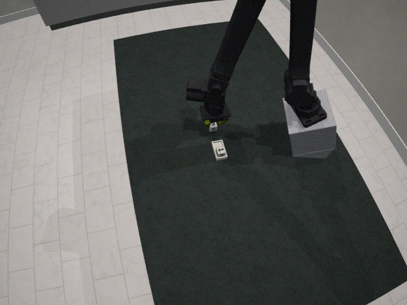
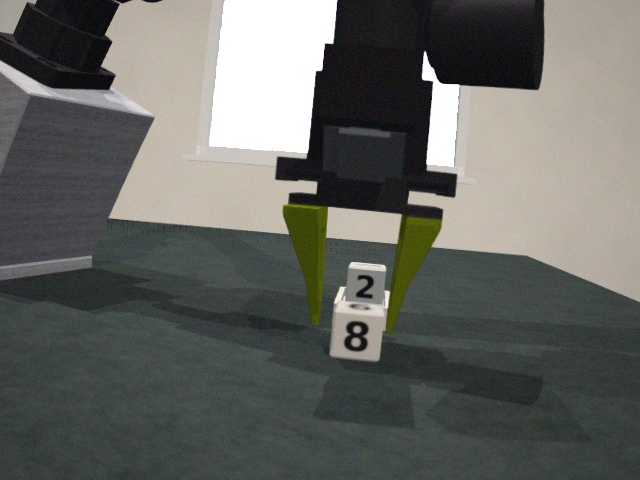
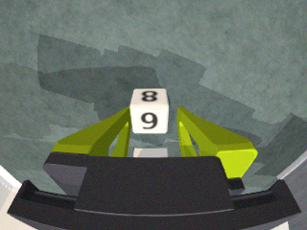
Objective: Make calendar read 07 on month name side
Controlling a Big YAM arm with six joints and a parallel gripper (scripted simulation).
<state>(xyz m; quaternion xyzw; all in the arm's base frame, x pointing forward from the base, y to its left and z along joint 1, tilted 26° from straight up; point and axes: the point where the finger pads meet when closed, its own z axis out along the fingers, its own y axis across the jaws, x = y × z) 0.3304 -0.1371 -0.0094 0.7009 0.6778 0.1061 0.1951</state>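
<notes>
Our hand [image 2: 352, 326] hangs loose, pointy green fingers [image 2: 310, 248] on both sides of the smooth white cube [image 2: 356, 335], not squeezing.

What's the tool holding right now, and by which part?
Nothing. The tool is open; its green fingers only flank the small white number cube showing 8, low on its two sides, without clamping it.
</notes>
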